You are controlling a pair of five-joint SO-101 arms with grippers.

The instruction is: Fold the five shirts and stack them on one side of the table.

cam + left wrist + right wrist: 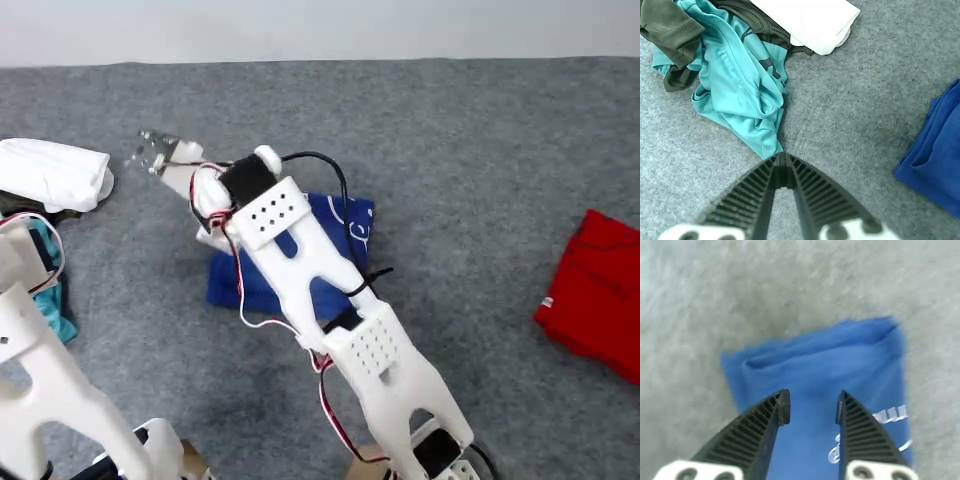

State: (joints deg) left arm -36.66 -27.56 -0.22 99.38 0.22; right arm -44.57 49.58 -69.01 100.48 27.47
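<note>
The table (pixel 480 130), covered with grey felt, carries all five shirts.

The right arm (pixel 340 300) reaches from the near edge across the middle of the table and crosses above the blue shirt (pixel 225 282). The left arm (pixel 40 370) stands at the near left corner.

The blue shirt is folded into a flat rectangle with a white print on top and lies in the middle of the table. In the right wrist view one of its folded edges (pixel 840 360) is seen just beyond the gripper tips. The red shirt (pixel 595 295) lies well apart from the others, toward the right side of the table, and looks folded. The white shirt (pixel 55 172) lies as a soft bundle at the left side, closer to the far edge. The teal shirt (pixel 60 320) is crumpled, also at the left side and just nearer than the white one. The dark shirt (pixel 667 25) is crumpled too; it lies partly under the teal shirt (pixel 735 80), and the white shirt (pixel 805 20) overlaps it.

The right gripper (pixel 811 407) hangs above the blue shirt with its fingers spread apart, and nothing is between them. The left gripper (pixel 783 159) is above bare felt, near a corner of the teal shirt; its fingers are pressed together and hold nothing.
</note>
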